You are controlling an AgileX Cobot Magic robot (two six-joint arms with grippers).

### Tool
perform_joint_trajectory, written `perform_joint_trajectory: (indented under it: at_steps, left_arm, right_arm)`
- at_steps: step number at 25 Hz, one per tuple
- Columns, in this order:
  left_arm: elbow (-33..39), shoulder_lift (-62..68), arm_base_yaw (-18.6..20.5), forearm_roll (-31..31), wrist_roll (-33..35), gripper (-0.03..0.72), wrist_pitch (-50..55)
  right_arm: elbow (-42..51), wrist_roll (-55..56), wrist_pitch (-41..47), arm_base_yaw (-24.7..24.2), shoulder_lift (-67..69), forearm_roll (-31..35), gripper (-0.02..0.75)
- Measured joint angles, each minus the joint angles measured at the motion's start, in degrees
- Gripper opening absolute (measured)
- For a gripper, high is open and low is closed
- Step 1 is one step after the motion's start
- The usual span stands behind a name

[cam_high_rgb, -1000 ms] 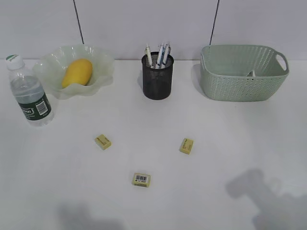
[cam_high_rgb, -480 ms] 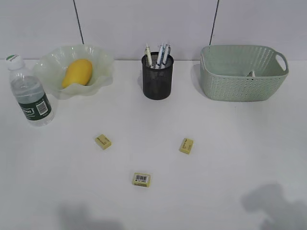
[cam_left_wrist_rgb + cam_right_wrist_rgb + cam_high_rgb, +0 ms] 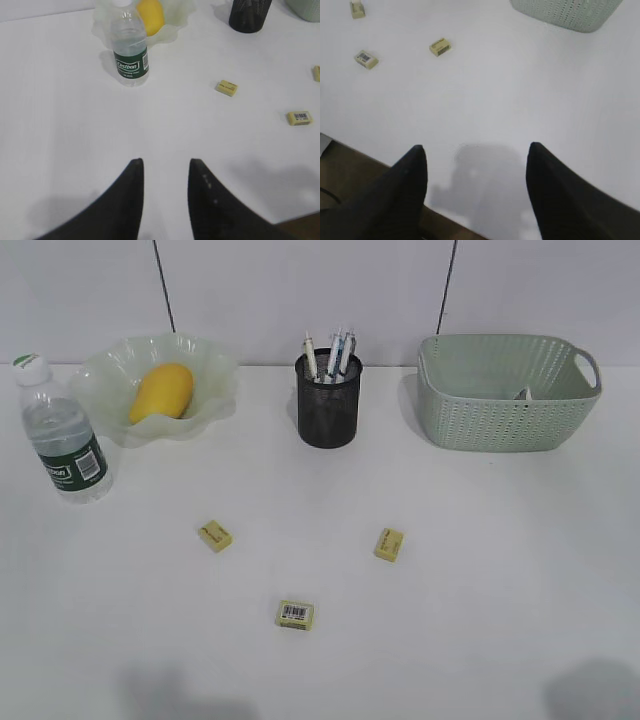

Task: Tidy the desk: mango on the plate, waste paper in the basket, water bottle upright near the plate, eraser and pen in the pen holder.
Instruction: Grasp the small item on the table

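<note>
The mango (image 3: pixel 160 392) lies in the ruffled green plate (image 3: pixel 205 370) at the back left. Just left of the plate the water bottle (image 3: pixel 62 430) stands upright. The black mesh pen holder (image 3: pixel 328 405) holds several pens (image 3: pixel 330 348). Three yellow erasers lie loose on the desk (image 3: pixel 480 540): one to the left (image 3: pixel 215 536), one to the right (image 3: pixel 389 544) and one at the front (image 3: pixel 295 615). A scrap of pale waste paper (image 3: pixel 523 394) shows inside the basket (image 3: pixel 505 400). My left gripper (image 3: pixel 165 165) is open and empty over bare desk. My right gripper (image 3: pixel 476 150) is open wide and empty near the front edge.
In the exterior view neither arm shows, only faint shadows along the bottom. In the right wrist view the desk's front edge (image 3: pixel 380 162) runs under the left finger, with a brown floor below. In the left wrist view the bottle (image 3: pixel 130 45) stands far ahead.
The right arm's shadow at the lower right of the exterior view has slid down and right, almost out of the picture. No object on the desk has moved.
</note>
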Motion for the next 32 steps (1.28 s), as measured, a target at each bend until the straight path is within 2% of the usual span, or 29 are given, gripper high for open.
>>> perform_joint_trajectory:
  at_steps: [11,15,20,23,27,32]
  left_arm:
    - [0.0,0.0,0.0,0.0,0.0,0.238,0.0]
    - [0.0,0.0,1.3,0.0,0.0,0.238,0.0]
    - [0.0,0.0,5.3,0.0,0.0,0.238,0.0]
    - [0.0,0.0,7.8,0.0,0.0,0.238,0.0]
    - [0.0,0.0,10.4,0.0,0.0,0.238,0.0]
    - [0.0,0.0,11.2,0.0,0.0,0.238,0.0]
  right_arm:
    - [0.0,1.6,-0.1,-0.9,-4.3,2.5,0.498]
    - [0.0,1.6,-0.1,-5.7,-6.2,1.9,0.498]
    - [0.0,1.7,-0.1,-15.6,-6.4,1.8,0.498]
    - [0.0,1.7,-0.1,-19.0,-6.4,1.8,0.498]
    - [0.0,1.7,-0.1,-20.9,-6.4,1.8,0.498]
    - [0.0,2.0,-0.1,-21.0,-6.4,1.8,0.498]
